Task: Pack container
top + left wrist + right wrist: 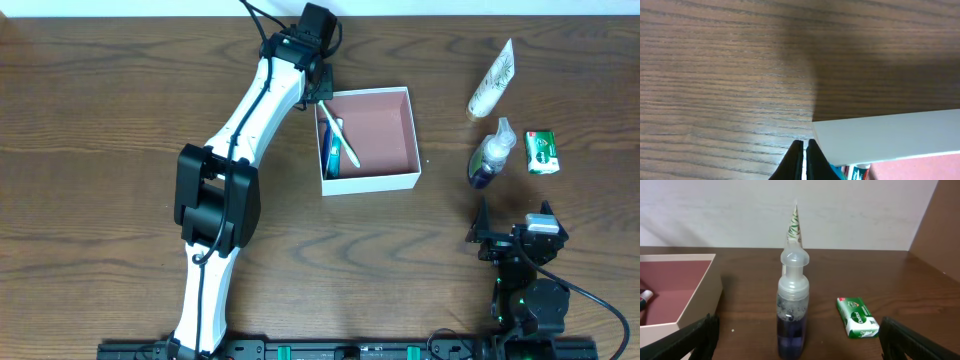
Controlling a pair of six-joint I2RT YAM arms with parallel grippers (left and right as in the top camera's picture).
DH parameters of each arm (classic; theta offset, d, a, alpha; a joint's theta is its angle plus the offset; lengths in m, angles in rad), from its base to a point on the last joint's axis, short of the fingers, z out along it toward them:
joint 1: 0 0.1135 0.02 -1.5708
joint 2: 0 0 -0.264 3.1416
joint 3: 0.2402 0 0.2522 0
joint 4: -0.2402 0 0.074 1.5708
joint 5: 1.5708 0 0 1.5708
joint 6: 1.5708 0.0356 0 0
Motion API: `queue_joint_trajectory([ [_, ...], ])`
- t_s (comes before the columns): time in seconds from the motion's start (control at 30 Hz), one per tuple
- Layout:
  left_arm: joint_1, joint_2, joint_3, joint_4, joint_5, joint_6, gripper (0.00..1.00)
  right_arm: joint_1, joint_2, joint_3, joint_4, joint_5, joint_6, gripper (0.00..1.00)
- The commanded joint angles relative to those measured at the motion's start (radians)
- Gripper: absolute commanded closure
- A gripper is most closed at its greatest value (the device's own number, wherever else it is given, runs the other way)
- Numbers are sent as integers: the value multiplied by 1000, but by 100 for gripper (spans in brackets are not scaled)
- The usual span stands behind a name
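Observation:
The container (385,135) is a square white box with a pink inside, standing at the table's middle back. A toothbrush and a blue-white pack (336,142) lie along its left wall. My left gripper (322,97) is shut on the end of the toothbrush, just outside the box's back-left corner; in the left wrist view its fingers (799,152) are pressed together beside the white wall (890,137). My right gripper (515,237) stands open at the front right. A clear pump bottle of purple liquid (792,310) stands ahead of it, between the spread jaws.
A green soap bar (542,152) lies right of the bottle (492,157), and a white patterned tube (492,80) stands behind them. In the right wrist view the container's corner (695,297) is at the left and the soap (857,317) at the right.

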Motion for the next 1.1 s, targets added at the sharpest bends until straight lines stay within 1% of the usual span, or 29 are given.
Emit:
queue_joint_trajectory([
  [0.0,-7,-44,-1,-3,10,21,94,11,-5,-2,-5,-1,-7,1],
  [0.1,-14,-45,-1,-3,10,23,94,11,-5,-2,-4,-1,-7,1],
  [0.27,-34,-49,-1,-3,10,59,94,11,-5,-2,-5,-1,-7,1],
  [0.53,-50,-58,1,-15,5,59,94,11,-5,-2,-5,-1,-7,1],
  [0.7,-50,-76,1,-14,-75,59,94,11,-5,-2,-5,-1,-7,1],
  [0.87,-50,-93,1,-8,-77,58,94,11,-5,-2,-4,-1,-7,1],
  [1.07,-55,-94,1,35,36,53,94,11,-5,-2,-5,-1,-7,1],
])
